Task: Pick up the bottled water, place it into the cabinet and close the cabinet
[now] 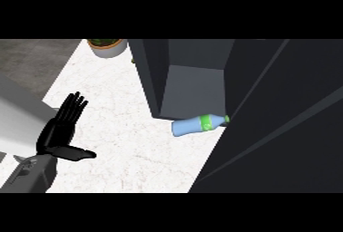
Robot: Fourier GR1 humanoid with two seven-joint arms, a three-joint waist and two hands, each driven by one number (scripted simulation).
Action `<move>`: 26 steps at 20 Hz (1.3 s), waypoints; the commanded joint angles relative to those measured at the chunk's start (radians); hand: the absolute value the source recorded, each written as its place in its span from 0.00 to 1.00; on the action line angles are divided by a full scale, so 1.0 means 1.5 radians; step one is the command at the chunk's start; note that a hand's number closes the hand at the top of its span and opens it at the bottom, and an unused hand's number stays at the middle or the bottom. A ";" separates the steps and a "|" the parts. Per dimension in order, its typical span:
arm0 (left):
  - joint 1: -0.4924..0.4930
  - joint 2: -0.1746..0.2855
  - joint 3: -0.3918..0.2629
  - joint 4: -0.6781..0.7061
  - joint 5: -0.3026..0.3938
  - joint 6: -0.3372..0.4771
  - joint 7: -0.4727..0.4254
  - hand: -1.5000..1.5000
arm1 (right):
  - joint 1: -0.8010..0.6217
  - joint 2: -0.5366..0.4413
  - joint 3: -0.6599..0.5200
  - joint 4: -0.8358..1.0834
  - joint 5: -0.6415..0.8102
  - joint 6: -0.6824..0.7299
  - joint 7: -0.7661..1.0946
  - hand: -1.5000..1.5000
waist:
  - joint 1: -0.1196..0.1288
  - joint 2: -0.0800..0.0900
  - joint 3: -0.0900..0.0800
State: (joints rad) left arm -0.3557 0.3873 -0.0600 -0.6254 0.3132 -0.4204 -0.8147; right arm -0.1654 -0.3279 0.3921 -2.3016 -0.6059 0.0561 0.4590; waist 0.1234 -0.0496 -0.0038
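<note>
Bottled water point(198, 125) lies on its side at the cabinet's point(194, 86) mouth, apparently more on the tabletop point(127, 136) than inside, cap against the dark door point(281, 136), so closing now risks jamming or rolling it (left hand point(59, 133) idle, fingers released; right hand unseen).

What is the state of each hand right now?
Left hand: open, fingers straight, holding nothing.
Right hand: not in view, so it cannot be told.

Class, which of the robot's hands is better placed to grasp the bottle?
Probably the left. The left hand, open at the view's left, has only bare counter between it and the bottle lying by the cabinet. The right hand is not in view.
</note>
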 commanded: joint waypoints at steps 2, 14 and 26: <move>0.033 0.014 -0.002 -0.084 0.034 -0.058 0.020 0.00 | -0.083 0.068 0.077 0.030 0.110 -0.094 0.025 1.00 | 0.013 0.003 0.000; 0.175 0.079 0.010 -0.370 0.133 -0.047 0.148 0.00 | -0.318 0.217 0.152 0.295 0.160 -0.250 0.025 1.00 | 0.012 0.024 0.004; 0.410 0.142 0.074 -0.752 0.266 0.050 0.295 0.00 | -0.436 0.215 0.025 0.522 -0.016 -0.047 -0.009 1.00 | -0.032 0.033 0.005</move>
State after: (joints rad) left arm 0.1632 0.5728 0.0125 -1.5839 0.6552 -0.4028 -0.4395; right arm -0.7790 -0.0015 0.5124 -1.6464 -0.5994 -0.0989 0.4939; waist 0.1015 -0.0056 0.0029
